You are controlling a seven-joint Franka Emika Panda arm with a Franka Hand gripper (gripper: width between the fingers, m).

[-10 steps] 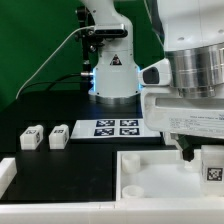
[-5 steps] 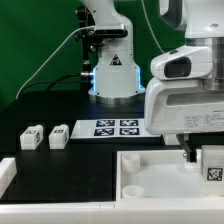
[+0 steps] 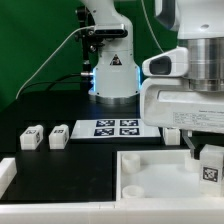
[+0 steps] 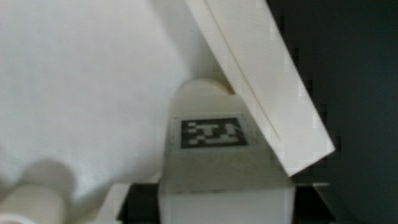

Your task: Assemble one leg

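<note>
End effector point(image 3: 200, 152) is closed on one leg point(image 3: 210, 168), holding it as it stands in the tray's corner by the exterior view's right edge, presumably to screw it into the corner socket. In the wrist view the leg point(image 4: 217, 140) sits against the tray wall point(image 4: 267, 80). Three spare legs point(image 3: 44, 137) lie on the surface near the marker board point(image 3: 115, 127), apparently staged for later steps

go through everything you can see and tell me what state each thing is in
gripper: shut on the leg
leg: upright, standing in the tray's corner
tray: flat on the table, socket near its corner taken by the leg
three spare legs: lying loose, untouched
marker board: flat on the table
</note>
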